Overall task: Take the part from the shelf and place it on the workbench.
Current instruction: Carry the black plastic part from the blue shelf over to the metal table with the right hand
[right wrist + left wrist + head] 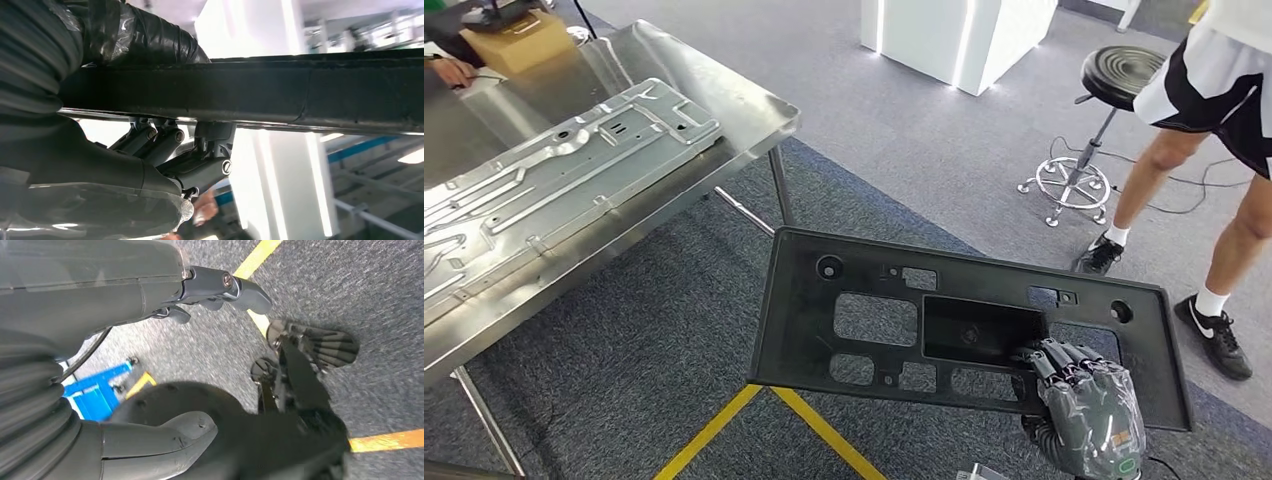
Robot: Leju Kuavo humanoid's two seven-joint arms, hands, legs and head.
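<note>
The part is a flat black plastic panel (874, 300) with several cut-outs, held level over the carpet in the head view. My right hand (1084, 400) grips its near edge towards the right, fingers over the top face. In the right wrist view the panel's edge (250, 95) runs across the picture, clamped between the taped thumb and the fingers (165, 145). The steel workbench (754, 110) stands to the panel's left and further away. My left hand (100, 300) hangs over the floor, thumb and fingers apart, holding nothing.
A stamped silver metal sheet (554, 180) covers much of the workbench, with a cardboard box (519, 40) at its far end. A person (1214, 90) stands at the right beside a black stool (1114, 70). Yellow floor tape (724, 420) runs under the panel.
</note>
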